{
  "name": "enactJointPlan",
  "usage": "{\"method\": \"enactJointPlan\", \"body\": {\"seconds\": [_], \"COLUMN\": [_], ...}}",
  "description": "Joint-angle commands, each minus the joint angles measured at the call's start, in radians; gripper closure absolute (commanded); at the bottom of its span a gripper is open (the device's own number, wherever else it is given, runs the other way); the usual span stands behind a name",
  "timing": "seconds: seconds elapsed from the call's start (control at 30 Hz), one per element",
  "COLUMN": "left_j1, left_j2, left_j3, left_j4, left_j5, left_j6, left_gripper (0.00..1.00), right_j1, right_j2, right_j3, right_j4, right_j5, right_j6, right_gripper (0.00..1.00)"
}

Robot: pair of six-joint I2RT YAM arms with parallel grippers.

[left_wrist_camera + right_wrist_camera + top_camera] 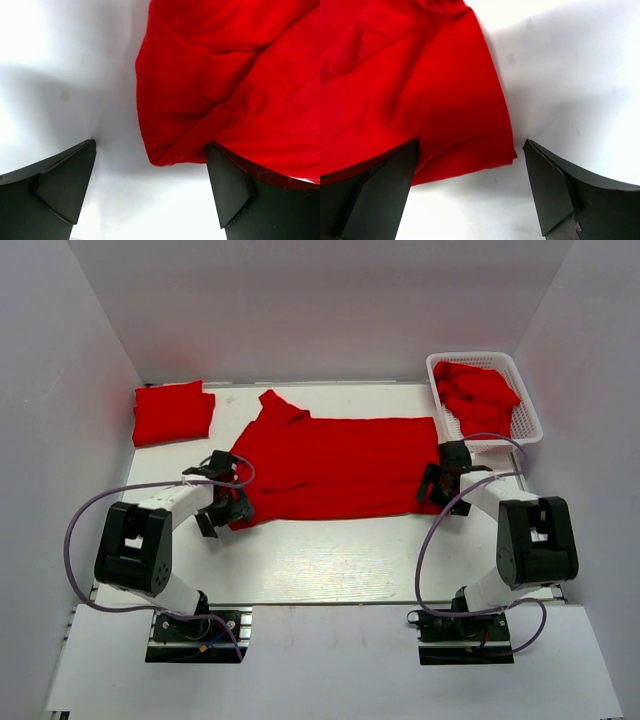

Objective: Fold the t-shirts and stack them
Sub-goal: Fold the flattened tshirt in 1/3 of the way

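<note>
A bright red t-shirt [335, 468] lies spread flat across the middle of the table, collar to the left. A folded red t-shirt [172, 412] lies at the back left. More red shirts [478, 392] are heaped in the white basket. My left gripper [224, 506] is open at the shirt's near-left corner; in the left wrist view the cloth corner [170, 150] lies between the wide-apart fingers [65, 185]. My right gripper [432, 486] is open at the shirt's near-right corner; the right wrist view shows that hem corner [490, 150] between its fingers [550, 190].
The white lattice basket [528, 405] stands at the back right. White walls close in the table on the left, back and right. Purple cables loop beside both arms. Bare white table [330, 555] lies between the shirt and the near edge.
</note>
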Motion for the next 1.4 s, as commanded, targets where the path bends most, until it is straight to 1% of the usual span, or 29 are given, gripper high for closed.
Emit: {"method": "enactJointPlan", "body": {"seconds": [0.0, 0.07, 0.1, 0.17, 0.23, 0.27, 0.33, 0.37, 0.4, 0.47, 0.53, 0.6, 0.63, 0.7, 0.73, 0.8, 0.83, 0.87, 1.03, 1.13, 1.23, 1.27, 1.37], "left_j1": [0.004, -0.006, -0.006, -0.006, -0.006, -0.006, -0.006, -0.006, -0.006, -0.006, -0.006, -0.015, -0.015, -0.015, -0.015, -0.015, -0.015, -0.024, -0.044, -0.055, -0.064, -0.064, -0.075], "left_j2": [0.013, 0.001, -0.025, -0.056, -0.123, -0.145, -0.204, -0.221, -0.238, -0.258, -0.269, -0.26, -0.26, -0.239, -0.219, -0.187, -0.167, -0.128, -0.082, -0.039, 0.008, 0.019, 0.03], "left_j3": [-0.14, -0.14, -0.149, -0.149, -0.126, -0.106, -0.014, 0.062, 0.102, 0.205, 0.259, 0.311, 0.311, 0.311, 0.293, 0.28, 0.265, 0.256, 0.199, 0.178, 0.178, 0.178, 0.178], "left_j4": [-0.205, -0.227, -0.238, -0.285, -0.304, -0.343, -0.391, -0.42, -0.42, -0.404, -0.381, -0.331, -0.306, -0.221, -0.18, -0.07, -0.037, -0.019, -0.008, 0.002, 0.002, -0.009, -0.009], "left_j5": [0.046, 0.079, 0.09, 0.09, 0.102, 0.086, 0.029, 0.009, -0.018, -0.019, -0.028, 0.013, 0.035, 0.117, 0.204, 0.285, 0.362, 0.372, 0.303, 0.303, 0.282, 0.273, 0.212], "left_j6": [-0.055, -0.056, -0.079, -0.102, -0.102, -0.102, -0.102, -0.102, -0.065, -0.008, 0.053, 0.085, 0.128, 0.147, 0.162, 0.162, 0.162, 0.147, 0.127, 0.118, 0.093, 0.079, 0.053], "left_gripper": [0.0, 0.0, 0.0, 0.0, 0.0, 0.0, 0.0, 0.0, 0.0, 0.0, 0.0, 0.0, 0.0, 0.0, 0.0, 0.0, 0.0, 0.0, 0.0, 0.0, 0.0, 0.02, 0.02], "right_j1": [-0.002, 0.002, -0.001, 0.001, 0.001, 0.001, 0.002, 0.002, 0.002, 0.002, -0.001, -0.001, 0.002, 0.001, 0.002, 0.001, 0.004, 0.002, -0.001, -0.002, 0.001, -0.001, 0.001], "right_j2": [-0.056, -0.096, -0.105, -0.146, -0.165, -0.203, -0.243, -0.251, -0.267, -0.284, -0.294, -0.303, -0.307, -0.317, -0.317, -0.315, -0.312, -0.309, -0.315, -0.312, -0.303, -0.304, -0.306], "right_j3": [-0.086, -0.132, -0.144, -0.18, -0.184, -0.178, -0.142, -0.11, -0.076, -0.009, 0.021, 0.069, 0.076, 0.101, 0.102, 0.104, 0.109, 0.112, 0.107, 0.101, 0.099, 0.099, 0.089], "right_j4": [-0.145, -0.167, -0.174, -0.181, -0.188, -0.191, -0.21, -0.22, -0.234, -0.247, -0.263, -0.271, -0.268, -0.265, -0.264, -0.25, -0.248, -0.248, -0.247, -0.245, -0.247, -0.247, -0.241], "right_j5": [-0.044, -0.057, -0.063, -0.087, -0.091, -0.1, -0.097, -0.094, -0.094, -0.086, -0.078, -0.081, -0.069, -0.057, -0.052, -0.061, -0.063, -0.066, -0.054, -0.052, -0.054, -0.052, -0.049], "right_j6": [0.049, 0.066, 0.074, 0.091, 0.085, 0.077, 0.031, 0.005, -0.015, -0.045, -0.078, -0.092, -0.101, -0.102, -0.101, -0.11, -0.107, -0.102, -0.101, -0.102, -0.101, -0.098, -0.098], "right_gripper": [0.1, 0.1, 0.1, 0.1, 0.1, 0.1, 0.1, 0.1, 0.1, 0.1, 0.1, 0.1, 0.1, 0.1, 0.1, 0.1, 0.1, 0.1, 0.1, 0.1, 0.1, 0.1, 0.1]}}
